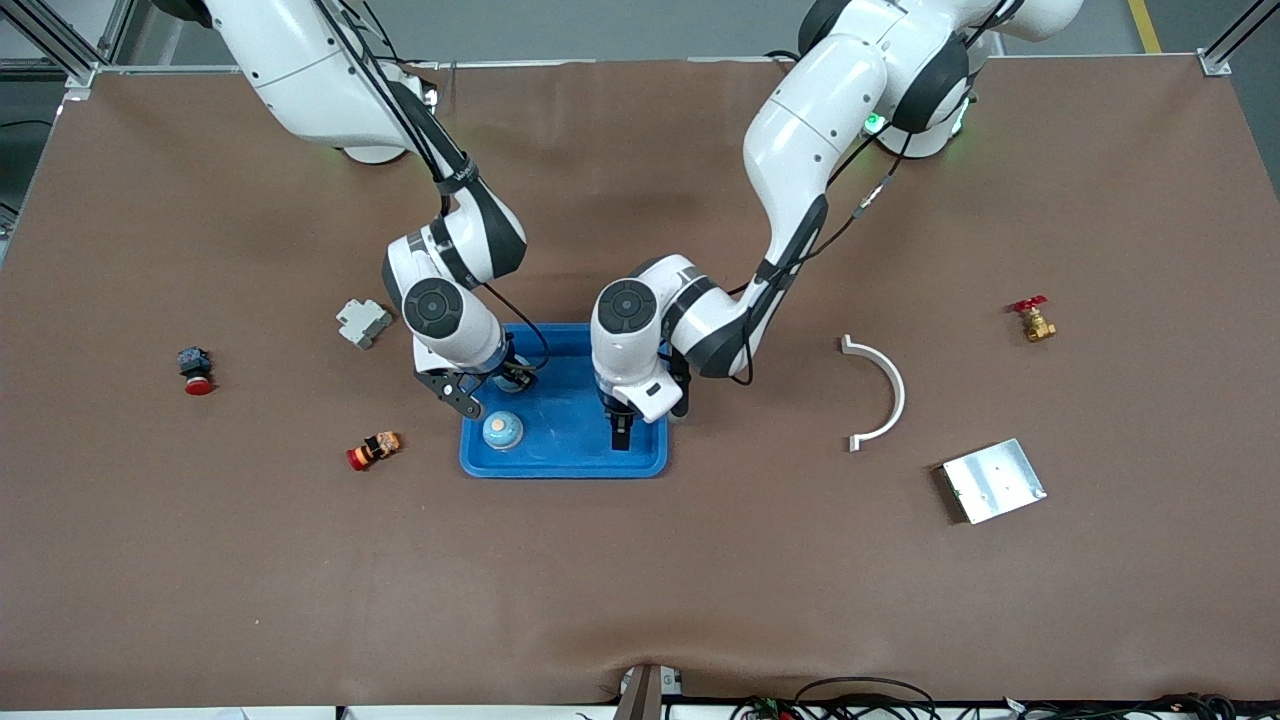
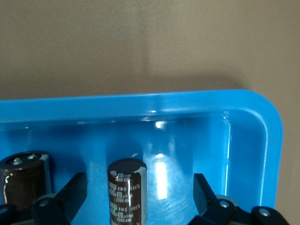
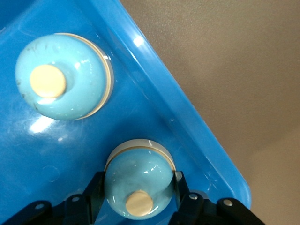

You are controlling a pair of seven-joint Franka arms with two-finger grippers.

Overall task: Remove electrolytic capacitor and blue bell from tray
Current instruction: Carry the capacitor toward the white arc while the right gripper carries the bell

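You are looking at the shallow bright-blue rectangular plastic tray (image 1: 570, 455) lying mid-table, and nothing has left it yet, as far as the pictures show. In the right wrist view two pale-blue domed bells with cream buttons are sitting in one corner of the tray: the gripped bell (image 3: 138, 183) and a second bell (image 3: 63, 77) just beside it. In the left wrist view two brown cylindrical electrolytic capacitors are lying on their sides on the tray floor: the nearer capacitor (image 2: 126, 191) and another capacitor (image 2: 23, 178) beside it.

The right gripper (image 3: 138, 192) is pinching shut on the gripped bell, one finger pressing each side of its dome, with the bell resting on the tray floor. The left gripper (image 2: 138, 197) is hanging low in the tray with its fingers spread wide; the nearer capacitor is lying between them, touching neither.

By my judgement both removals are ahead of you: the bell is grasped but not lifted, and the capacitor is bracketed but not gripped.

Outside the tray, a silver metal plate (image 1: 993, 480) is lying well apart, toward the left arm's end.
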